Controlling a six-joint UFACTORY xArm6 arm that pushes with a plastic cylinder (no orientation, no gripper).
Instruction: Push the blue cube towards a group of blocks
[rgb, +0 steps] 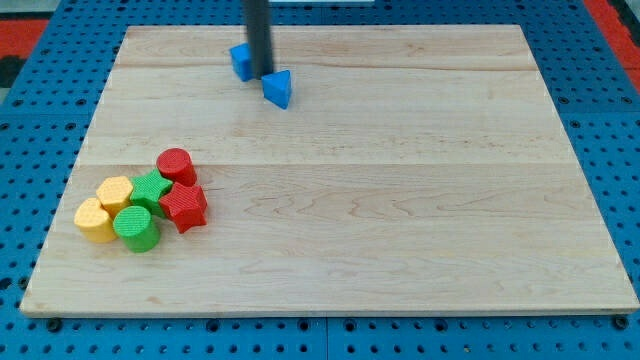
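My tip (263, 75) touches the blue cube (241, 61) at upper centre, no pincer showing; next, shove it lower-left toward the group of blocks (143, 207)

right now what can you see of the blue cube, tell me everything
The blue cube is a small, plain blue block that looks like moulded plastic, resting flat on the wooden board near the view's top, left of centre. Its right part is hidden behind my dark rod, so its full shape is hard to judge. My tip sits at its right edge, seemingly touching it. A blue triangular block lies just below-right, apart from the cube. The group of red, green and yellow blocks lies far off at lower left.
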